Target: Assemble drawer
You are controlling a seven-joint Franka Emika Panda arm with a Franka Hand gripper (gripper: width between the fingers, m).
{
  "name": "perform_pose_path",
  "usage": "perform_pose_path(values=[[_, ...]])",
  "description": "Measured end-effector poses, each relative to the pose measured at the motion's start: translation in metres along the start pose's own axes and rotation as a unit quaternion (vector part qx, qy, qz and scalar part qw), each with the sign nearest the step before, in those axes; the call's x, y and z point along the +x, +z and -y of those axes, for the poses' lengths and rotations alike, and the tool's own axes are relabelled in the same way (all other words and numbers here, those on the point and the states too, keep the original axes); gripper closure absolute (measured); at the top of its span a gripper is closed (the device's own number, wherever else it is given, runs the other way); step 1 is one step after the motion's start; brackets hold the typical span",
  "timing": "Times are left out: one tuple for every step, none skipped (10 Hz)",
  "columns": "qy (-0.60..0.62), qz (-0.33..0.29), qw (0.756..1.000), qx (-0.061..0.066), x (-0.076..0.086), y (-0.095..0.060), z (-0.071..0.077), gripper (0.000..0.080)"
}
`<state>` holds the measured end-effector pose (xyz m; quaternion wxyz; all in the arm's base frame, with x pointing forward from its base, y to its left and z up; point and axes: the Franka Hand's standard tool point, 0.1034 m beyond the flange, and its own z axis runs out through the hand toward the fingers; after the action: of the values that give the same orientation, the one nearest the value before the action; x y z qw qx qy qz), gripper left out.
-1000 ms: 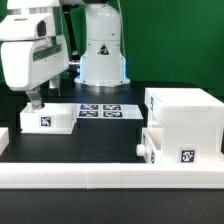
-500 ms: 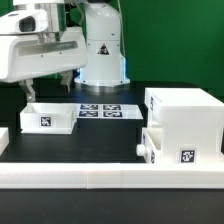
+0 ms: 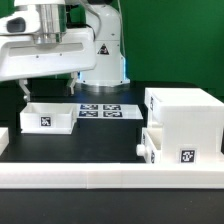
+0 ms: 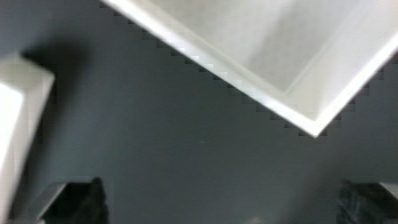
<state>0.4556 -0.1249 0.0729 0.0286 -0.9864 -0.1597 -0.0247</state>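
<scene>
The white cube-shaped drawer case (image 3: pixel 185 115) stands at the exterior view's right. One knobbed tray (image 3: pixel 168 148) sits in its lower slot and sticks out toward the left. The other tray (image 3: pixel 45 119) lies open side up at the exterior view's left, with a tag on its front wall. My gripper (image 3: pixel 48 90) hangs over bare table beside this tray, open and empty. In the wrist view a corner of the tray (image 4: pixel 267 55) shows beyond the gripper (image 4: pixel 222 205), whose dark fingertips (image 4: pixel 71 200) stand wide apart.
The marker board (image 3: pixel 100 110) lies flat between the tray and the robot base (image 3: pixel 103 60). A long low white rail (image 3: pixel 110 180) runs along the front. A white edge (image 4: pixel 18 110) shows at the side of the wrist view.
My gripper has turned and shifted toward the exterior view's right. Its fingers now stand spread over the bare table beside the tray. The tray has not moved.
</scene>
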Motion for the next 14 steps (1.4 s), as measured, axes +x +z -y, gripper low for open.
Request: perform_pose_path(values=[[0.06,0.004,0.998,0.001,-0.004,0.002,0.008,0.015],[0.103,0.007,0.995,0.002,-0.006,0.004,0.015,0.015],[0.131,0.009,0.991,0.004,-0.01,0.008,0.022,0.015],[0.177,0.009,0.984,0.004,-0.013,0.012,0.028,0.015],[0.194,0.007,0.981,0.002,-0.016,0.017,0.034,0.015],[0.181,0.003,0.983,0.001,-0.02,0.024,0.037,0.015],[0.18,0.004,0.984,0.003,-0.024,0.031,0.043,0.015],[0.178,0.003,0.984,0.002,-0.028,0.035,0.046,0.015],[0.176,0.002,0.984,0.003,-0.027,0.035,0.045,0.015],[0.175,0.002,0.985,0.003,-0.026,0.035,0.045,0.015],[0.174,0.002,0.985,0.003,-0.026,0.035,0.045,0.015],[0.173,0.002,0.985,0.004,-0.026,0.035,0.045,0.015],[0.173,-0.002,0.985,0.002,-0.027,0.036,0.046,0.015],[0.173,-0.01,0.985,-0.002,-0.036,0.044,0.052,0.015]])
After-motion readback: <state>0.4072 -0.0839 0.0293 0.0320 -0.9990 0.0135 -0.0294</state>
